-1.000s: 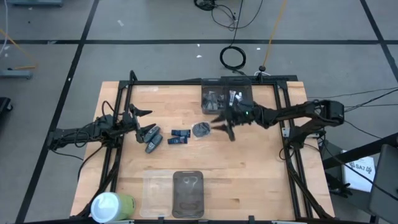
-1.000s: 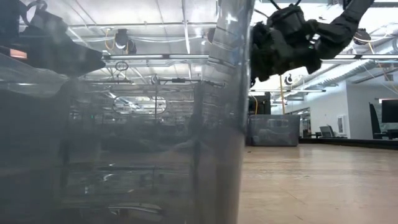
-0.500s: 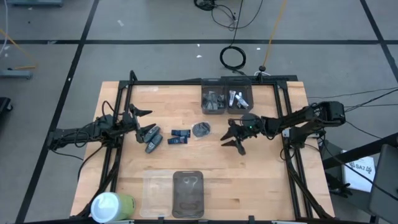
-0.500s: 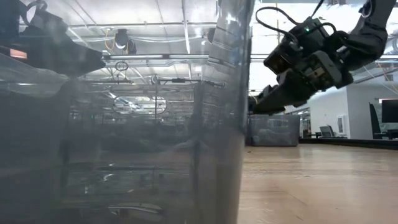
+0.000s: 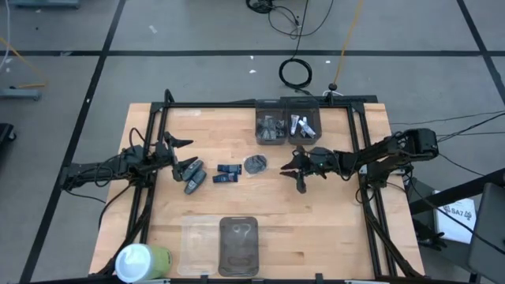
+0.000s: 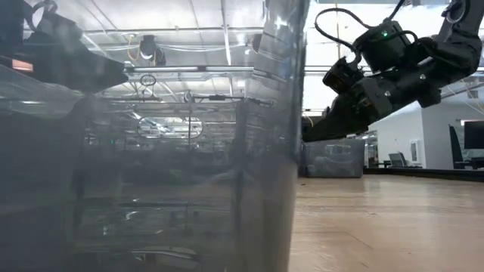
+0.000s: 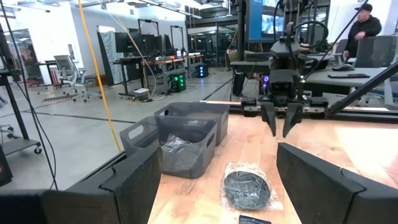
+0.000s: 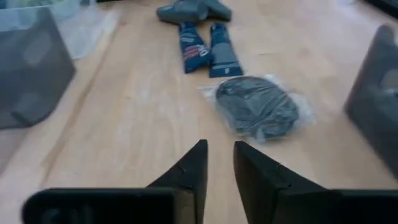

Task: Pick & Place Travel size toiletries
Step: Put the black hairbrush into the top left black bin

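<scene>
Right end effector (image 5: 297, 168) above the worktop (image 5: 331, 229), fingers nearly closed and empty, round grey packet (image 5: 255, 164) just beside it, two blue packs (image 5: 227, 173) farther left, left end effector (image 5: 180, 155) wide open, empty, near grey bottles (image 5: 193, 177)

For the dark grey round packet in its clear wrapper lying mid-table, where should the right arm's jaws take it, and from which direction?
The dark grey round packet lies flat on the wooden table, so probably come straight down with the right gripper and pinch across the disc's opposite edges. The loose clear wrapper offers little firm hold. The two dark blue packs beside it lie close, so they leave little room.
</scene>
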You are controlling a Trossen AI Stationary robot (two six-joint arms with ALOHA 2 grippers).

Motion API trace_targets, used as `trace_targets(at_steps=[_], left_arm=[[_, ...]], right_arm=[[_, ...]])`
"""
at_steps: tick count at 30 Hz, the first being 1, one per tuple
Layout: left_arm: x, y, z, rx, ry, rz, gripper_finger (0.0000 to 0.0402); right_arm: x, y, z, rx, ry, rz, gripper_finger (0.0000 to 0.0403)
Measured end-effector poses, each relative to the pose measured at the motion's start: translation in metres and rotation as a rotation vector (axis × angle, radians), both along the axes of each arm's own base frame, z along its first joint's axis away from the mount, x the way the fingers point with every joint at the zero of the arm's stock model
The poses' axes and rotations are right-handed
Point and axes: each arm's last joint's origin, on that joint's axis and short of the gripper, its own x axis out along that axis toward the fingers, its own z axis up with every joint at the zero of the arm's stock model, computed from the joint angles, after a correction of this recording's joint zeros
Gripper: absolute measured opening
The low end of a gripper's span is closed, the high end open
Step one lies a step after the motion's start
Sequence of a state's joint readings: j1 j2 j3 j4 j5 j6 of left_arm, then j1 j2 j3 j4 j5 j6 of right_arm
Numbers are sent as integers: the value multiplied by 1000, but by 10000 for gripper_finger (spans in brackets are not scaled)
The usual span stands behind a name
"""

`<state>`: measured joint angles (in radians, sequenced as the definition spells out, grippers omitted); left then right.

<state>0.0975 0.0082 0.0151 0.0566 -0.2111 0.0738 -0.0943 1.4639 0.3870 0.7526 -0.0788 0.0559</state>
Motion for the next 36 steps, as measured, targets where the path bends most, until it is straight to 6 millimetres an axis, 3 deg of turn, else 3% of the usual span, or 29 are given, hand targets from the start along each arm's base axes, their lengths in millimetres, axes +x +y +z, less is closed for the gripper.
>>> trace_targets(at_steps=[6, 16, 25, 31, 36], left_arm=[[0, 0, 0, 0, 0, 0, 310], [0, 0, 0, 0, 0, 0, 310], [0, 0, 0, 0, 0, 0, 310], [0, 0, 0, 0, 0, 0, 310], [0, 0, 0, 0, 0, 0, 310]], right_arm=[[3, 8, 5, -66, -57, 3, 5], [15, 6, 25, -95, -198, -47, 2], [54, -12, 54, -149, -24, -68, 1], [66, -26, 44, -151, 22, -101, 1], [70, -29, 14, -123, 134, -109, 1]])
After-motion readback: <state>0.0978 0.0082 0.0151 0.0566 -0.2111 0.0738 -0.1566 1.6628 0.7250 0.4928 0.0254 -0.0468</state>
